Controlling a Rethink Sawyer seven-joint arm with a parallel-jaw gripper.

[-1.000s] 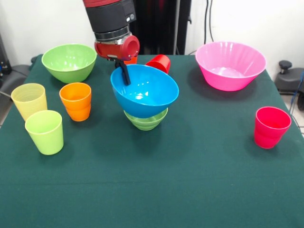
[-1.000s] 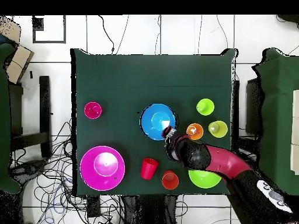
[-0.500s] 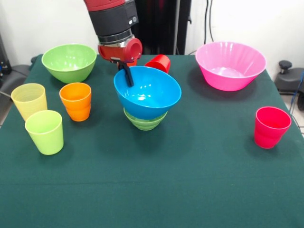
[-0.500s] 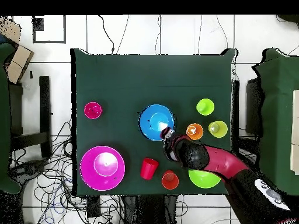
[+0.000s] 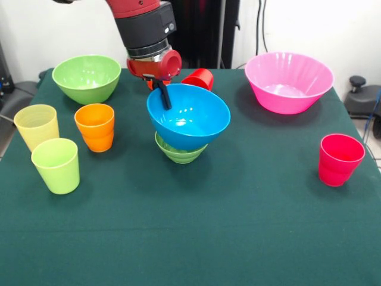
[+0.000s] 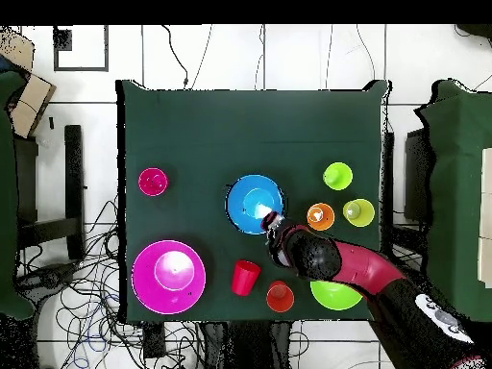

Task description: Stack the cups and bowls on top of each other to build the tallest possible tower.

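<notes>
My gripper (image 5: 162,95) is shut on the back-left rim of the large blue bowl (image 5: 189,116), with one black finger inside the bowl. The blue bowl sits low over the small light green bowl (image 5: 178,154), offset slightly right and covering most of it. From above, the blue bowl (image 6: 253,203) hides the small green one, and the gripper (image 6: 270,223) is at its lower right rim. The large pink bowl (image 5: 289,81) and large green bowl (image 5: 86,78) stand apart at the back corners.
Yellow cup (image 5: 37,126), lime cup (image 5: 56,165) and orange cup (image 5: 95,127) stand at the left. A red cup (image 5: 199,78) lies tipped behind the blue bowl. A pinkish-red cup (image 5: 340,159) stands at the right. Another orange cup (image 6: 280,297) stands near the table's edge.
The blue bowl has shifted right in the front view with the gripper, is still tilted, and now sits lower on the small green bowl.
</notes>
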